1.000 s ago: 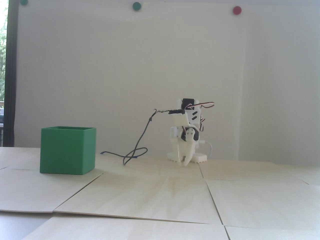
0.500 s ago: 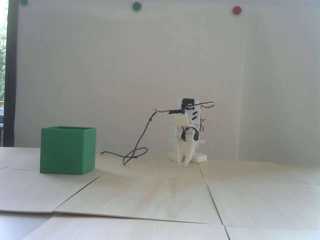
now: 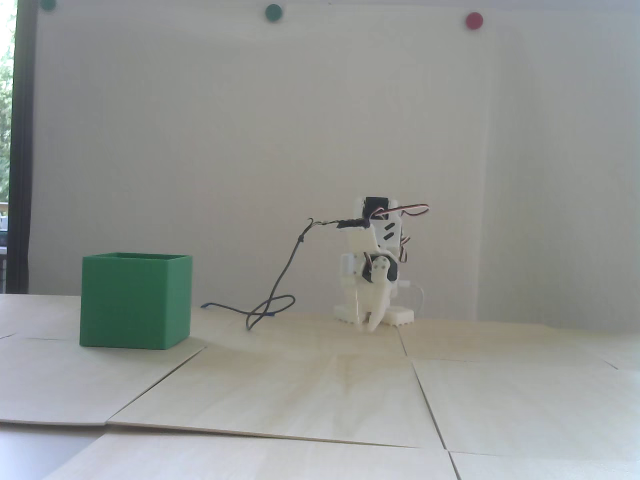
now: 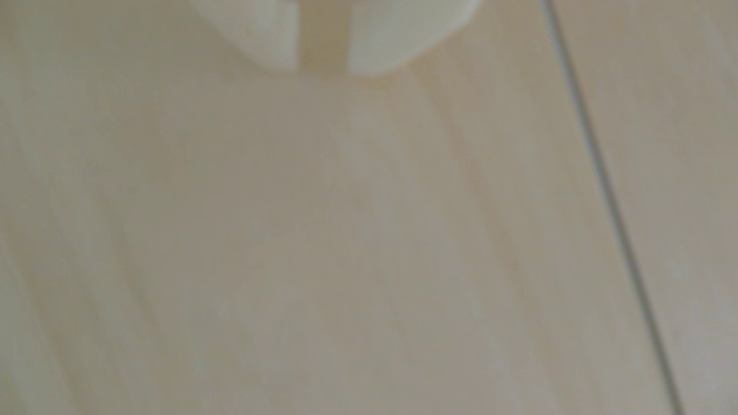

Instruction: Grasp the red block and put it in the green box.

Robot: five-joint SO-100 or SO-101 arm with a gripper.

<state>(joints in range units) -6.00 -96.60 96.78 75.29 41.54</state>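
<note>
The green box (image 3: 135,300) stands on the pale wooden table at the left of the fixed view, its open top seen only edge-on. The red block shows in neither view. The white arm is folded low at the back of the table, and its gripper (image 3: 366,327) points down just above the tabletop, well to the right of the box. In the wrist view the gripper (image 4: 322,68) enters from the top edge. Its two white fingertips (image 4: 279,40) stand a narrow gap apart, open, with only bare wood between them.
A dark cable (image 3: 270,310) loops on the table between the box and the arm's base. Seams (image 4: 599,179) run between the wooden panels. A red dot (image 3: 473,20) and a green dot (image 3: 273,12) are stuck high on the white wall.
</note>
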